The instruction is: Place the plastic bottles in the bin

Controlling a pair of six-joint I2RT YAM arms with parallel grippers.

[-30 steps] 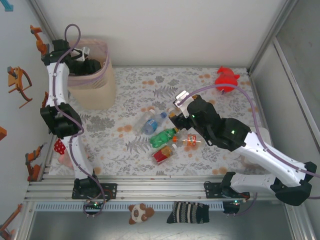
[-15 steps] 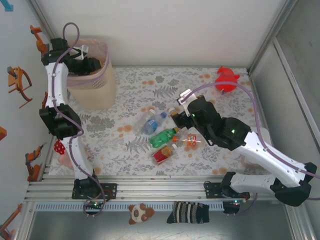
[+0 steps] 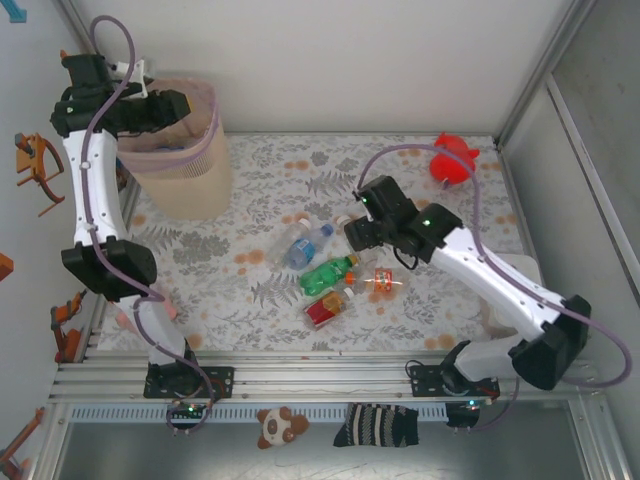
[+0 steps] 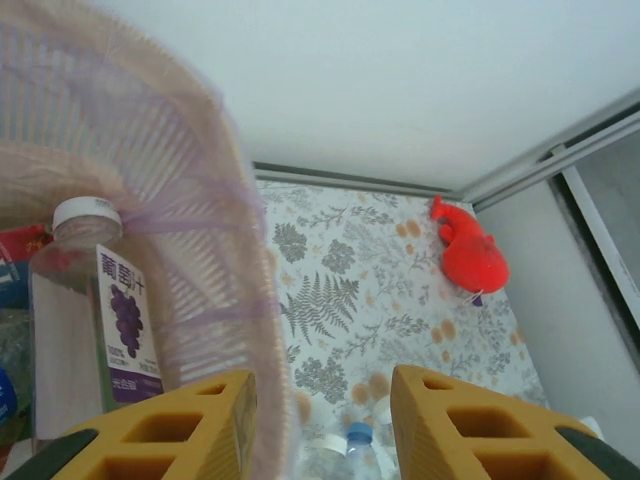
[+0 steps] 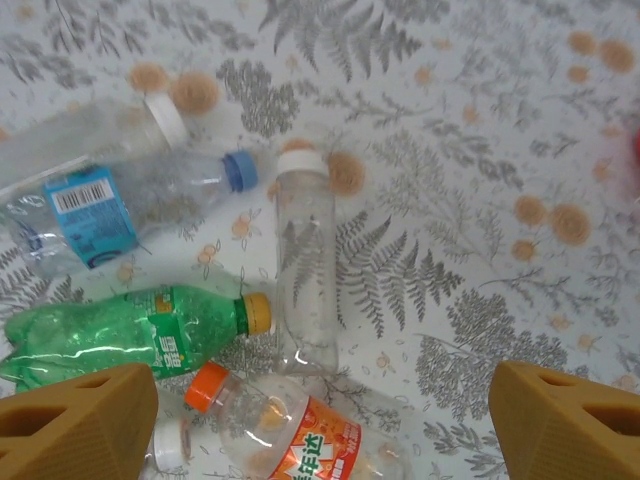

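The bin [image 3: 190,185] stands at the far left corner of the tabletop [image 3: 250,300]. It is a tapered beige basket with ribbed, slatted walls, and a thin translucent pinkish bag is folded over its rim. In the left wrist view its near wall is blurred. Through the bin's open mouth shows a clear bottle with a white cap and a purple grape label [image 4: 100,320], standing inside. What lies beneath that bottle is cut off.

The left gripper [image 3: 170,105] hangs over the bin's rim. Its yellow honeycombed fingers [image 4: 215,420] stand a modest way apart with nothing gripped between them.

The other plastic bottles lie on their sides in a loose cluster mid-tabletop, on a fern-printed cloth:
- a crinkled clear one with a blue label [image 5: 95,215]
- a smooth unlabelled clear one [image 5: 305,290]
- a green one with a yellow cap [image 5: 120,335]
- an orange-capped one with an orange label [image 5: 300,430], partly cut off
- a red-labelled one [image 3: 322,310]

The right gripper [image 5: 320,420] hovers above them, its jaws spread wide and empty.

A red plush toy [image 3: 453,160] sits near the far right corner.
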